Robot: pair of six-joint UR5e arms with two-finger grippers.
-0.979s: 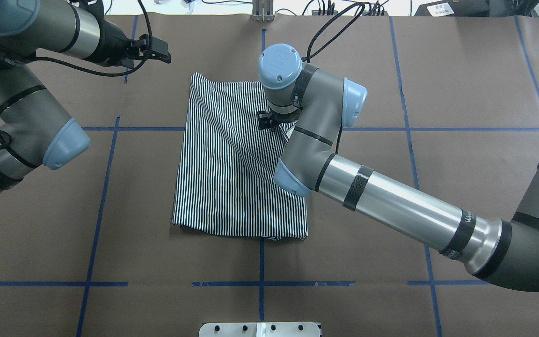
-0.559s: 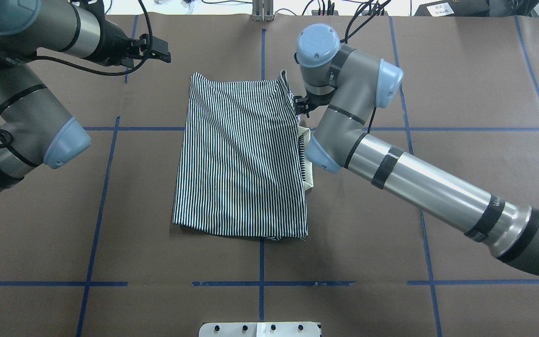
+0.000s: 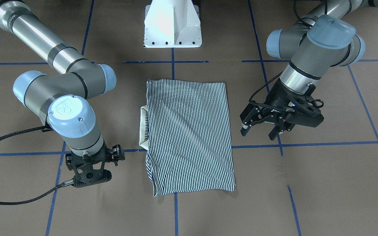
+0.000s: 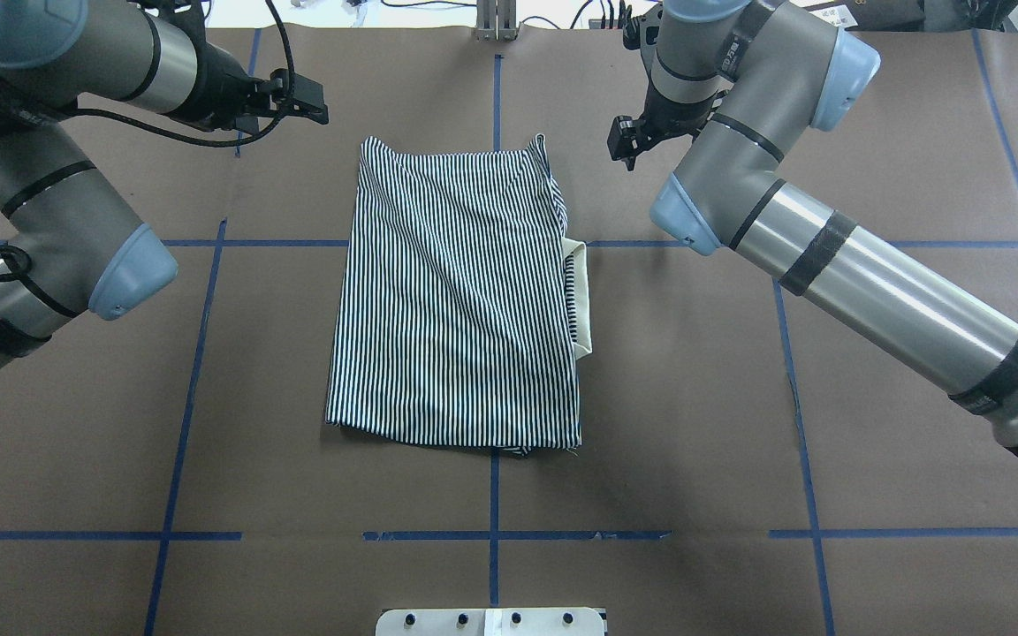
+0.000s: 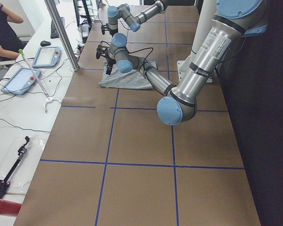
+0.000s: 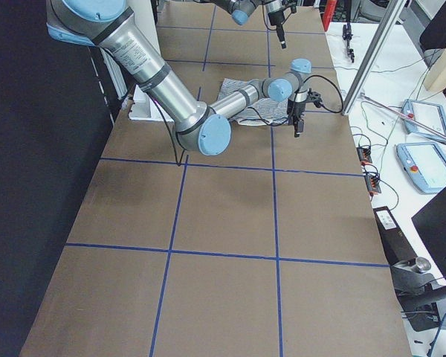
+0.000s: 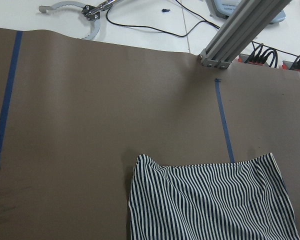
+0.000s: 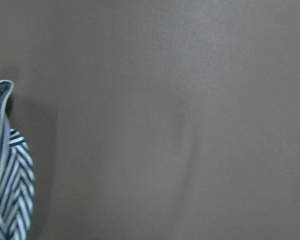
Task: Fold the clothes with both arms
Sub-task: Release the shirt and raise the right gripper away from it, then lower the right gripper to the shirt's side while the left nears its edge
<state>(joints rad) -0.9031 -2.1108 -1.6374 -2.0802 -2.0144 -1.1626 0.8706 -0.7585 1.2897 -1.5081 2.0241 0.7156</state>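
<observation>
Folded striped shirt (image 4: 456, 291) lies at centre of counter (image 4: 208, 442), cream collar (image 4: 587, 300) peeking out; left fingers (image 3: 245, 127) spread wide, empty; right arm (image 3: 74, 127): fingers open, empty; cloth judged soft, limp, light; pinch all layers at hem corners

Both arms are the same build, the right arm (image 3: 34, 32) at upper left of the front view and the left arm (image 3: 302, 62) at upper right: dark grey joints, shiny silver tubes with black bands, pale blue round caps. One cap (image 3: 71, 113) has a UR logo and tiny screws, and a black braided cable (image 3: 11, 134) trails off the right wrist.
</observation>
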